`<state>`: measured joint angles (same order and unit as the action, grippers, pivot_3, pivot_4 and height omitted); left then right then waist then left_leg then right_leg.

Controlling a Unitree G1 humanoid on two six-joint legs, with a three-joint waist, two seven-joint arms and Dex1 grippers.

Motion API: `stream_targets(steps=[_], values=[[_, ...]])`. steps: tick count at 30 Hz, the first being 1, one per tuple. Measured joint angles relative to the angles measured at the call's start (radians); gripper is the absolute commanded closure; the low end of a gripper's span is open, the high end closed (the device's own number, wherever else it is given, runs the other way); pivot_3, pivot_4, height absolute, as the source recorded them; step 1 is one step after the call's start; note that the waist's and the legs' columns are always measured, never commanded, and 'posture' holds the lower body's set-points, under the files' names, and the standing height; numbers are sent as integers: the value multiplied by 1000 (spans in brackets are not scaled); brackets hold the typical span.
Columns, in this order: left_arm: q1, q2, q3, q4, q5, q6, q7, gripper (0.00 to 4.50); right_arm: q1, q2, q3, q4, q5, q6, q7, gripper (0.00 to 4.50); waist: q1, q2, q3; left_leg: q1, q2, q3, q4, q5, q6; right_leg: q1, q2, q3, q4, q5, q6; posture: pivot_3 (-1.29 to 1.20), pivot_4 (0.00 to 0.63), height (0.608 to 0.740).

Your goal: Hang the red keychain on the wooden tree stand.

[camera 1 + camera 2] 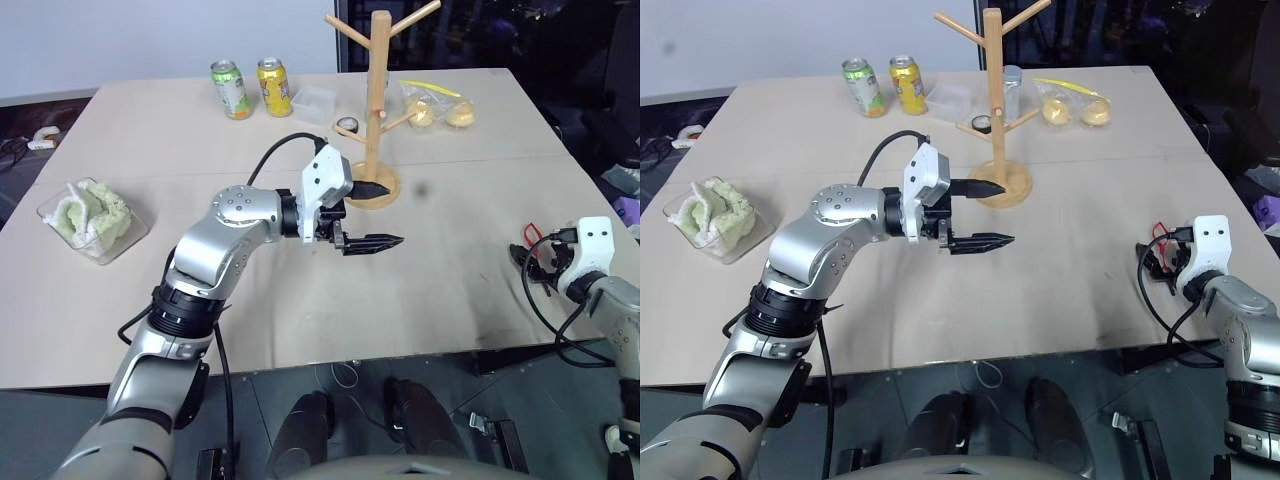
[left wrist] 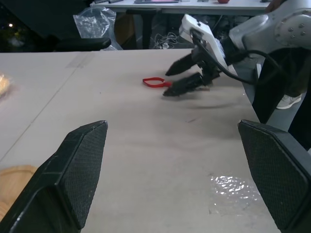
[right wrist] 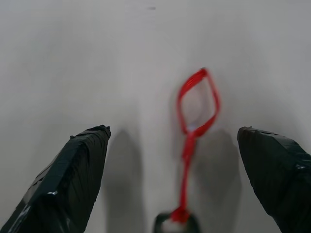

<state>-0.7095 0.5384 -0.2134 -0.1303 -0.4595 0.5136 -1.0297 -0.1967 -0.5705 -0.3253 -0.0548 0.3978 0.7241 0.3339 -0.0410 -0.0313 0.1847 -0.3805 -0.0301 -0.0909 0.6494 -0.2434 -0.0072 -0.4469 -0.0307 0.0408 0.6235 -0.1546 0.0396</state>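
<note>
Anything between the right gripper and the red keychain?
Nothing visible. The red keychain lies flat on bare table, directly between the open fingers of the right gripper. The left gripper hangs open near the wooden tree stand, well off to the side.

Left arm [image 1: 215, 255], centre-left of frame: silver-grey metallic shells, black ribbed joint rings, white wrist housing, looping black cable. Left gripper [image 1: 372, 214]: two black tapered fingers with textured pads. Right arm [image 1: 610, 300], lower right: grey shell, white housing, black cables.
</note>
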Motion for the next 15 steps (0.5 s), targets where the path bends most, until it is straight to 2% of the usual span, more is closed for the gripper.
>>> stream_targets(steps=[9, 13, 14, 15], values=[[0, 5, 7, 0, 11, 0, -22, 92, -9, -1, 3, 34, 7, 14, 48, 0, -1, 0, 0, 0, 0, 0, 0, 0, 0, 0, 0, 1, 0, 0, 0, 0, 150, 740], [-1, 5, 7, 2, 19, 0, -24, 0, -9, -1, 3, 38, 3, 10, 52, 1162, -1, 0, 0, 0, 0, 1, 0, 0, 0, 0, 0, 1, 0, 0, 0, 0, 150, 740], [-1, 5, 7, 2, 25, 0, -24, 0, -8, -1, 2, 44, -1, 3, 52, 1828, -1, 0, 0, 0, 0, 1, 0, 0, 0, 0, 1, 1, 0, 0, 0, 0, 150, 740], [-1, 5, 7, 2, 26, 0, -23, 0, -8, -2, 1, 53, -3, -7, 53, 2178, -1, 0, 0, 1, 0, 1, 0, 0, 0, 0, 1, 1, 0, 0, 0, 0, 150, 740]])
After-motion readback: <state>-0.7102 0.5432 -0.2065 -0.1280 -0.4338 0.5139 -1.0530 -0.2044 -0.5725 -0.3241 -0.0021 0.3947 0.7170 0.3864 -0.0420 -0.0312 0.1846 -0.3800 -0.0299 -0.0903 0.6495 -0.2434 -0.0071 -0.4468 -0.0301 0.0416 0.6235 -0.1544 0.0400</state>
